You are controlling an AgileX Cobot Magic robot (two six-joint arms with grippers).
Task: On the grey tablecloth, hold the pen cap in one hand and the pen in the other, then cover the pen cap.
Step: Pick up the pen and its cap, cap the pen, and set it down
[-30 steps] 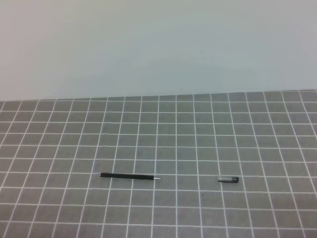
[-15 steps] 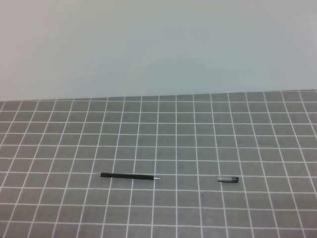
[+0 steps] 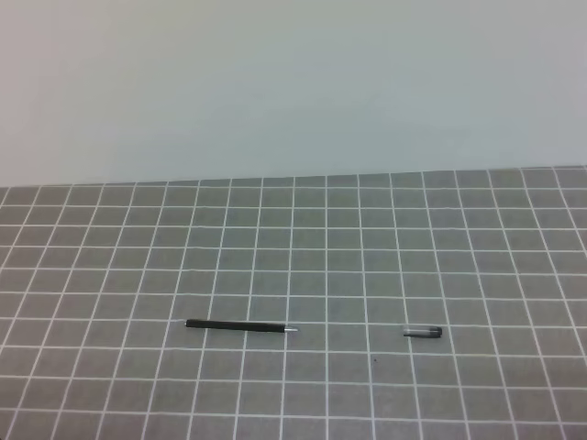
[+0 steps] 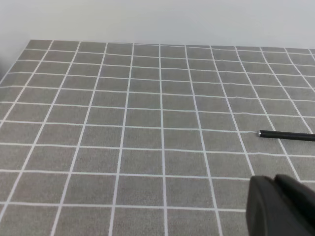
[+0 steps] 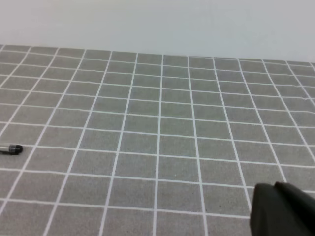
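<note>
The black pen [image 3: 240, 326] lies flat on the grey tablecloth [image 3: 367, 247] at the front left, its silvery tip pointing right. The pen cap [image 3: 423, 332] lies about three squares to its right. Neither gripper shows in the exterior high view. In the left wrist view the pen's end [image 4: 288, 136] enters from the right edge, and a dark part of my left gripper [image 4: 280, 206] shows at the bottom right. In the right wrist view the cap [image 5: 11, 149] lies at the left edge, and a dark part of my right gripper [image 5: 283, 211] shows at the bottom right. One finger of each gripper is hidden.
A plain pale wall [image 3: 293, 82] rises behind the cloth's far edge. Only bare grid cloth surrounds the pen and the cap.
</note>
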